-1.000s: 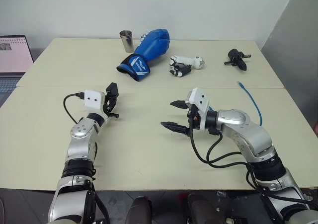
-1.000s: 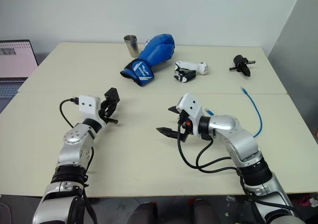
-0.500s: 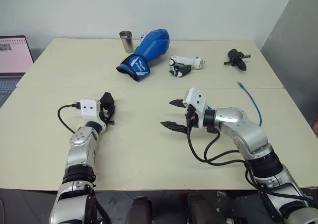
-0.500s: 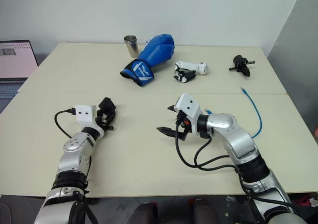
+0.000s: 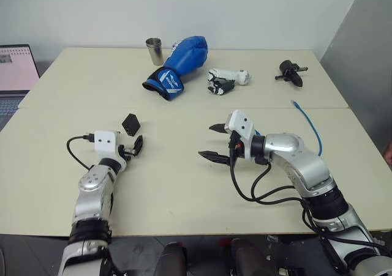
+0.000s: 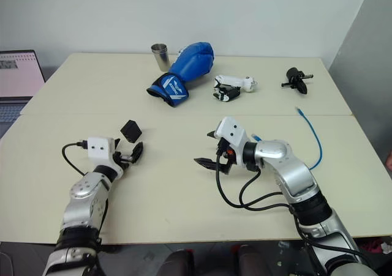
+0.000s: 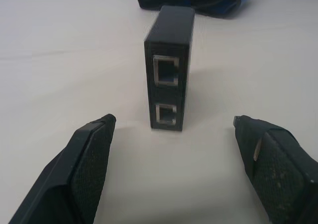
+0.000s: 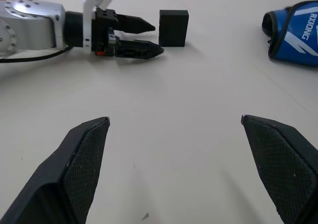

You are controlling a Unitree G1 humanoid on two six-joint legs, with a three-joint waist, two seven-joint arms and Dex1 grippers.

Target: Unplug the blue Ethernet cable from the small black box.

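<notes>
Toward the desk's left edge, the small black box stands on end with both ports empty just ahead of the released left claw, while the blue Ethernet cable lies apart near the right edge beyond the equally released right claw, so the unplugging looks done.

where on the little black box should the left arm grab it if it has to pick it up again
Grip the small matte-black box across its two broad flat sides, coming in level from the port edge, as the left gripper already faces it. The box stands upright on a narrow edge on the cream table, ports toward the open jaws, so the flat faces sit parallel between them and nothing blocks that approach.
</notes>
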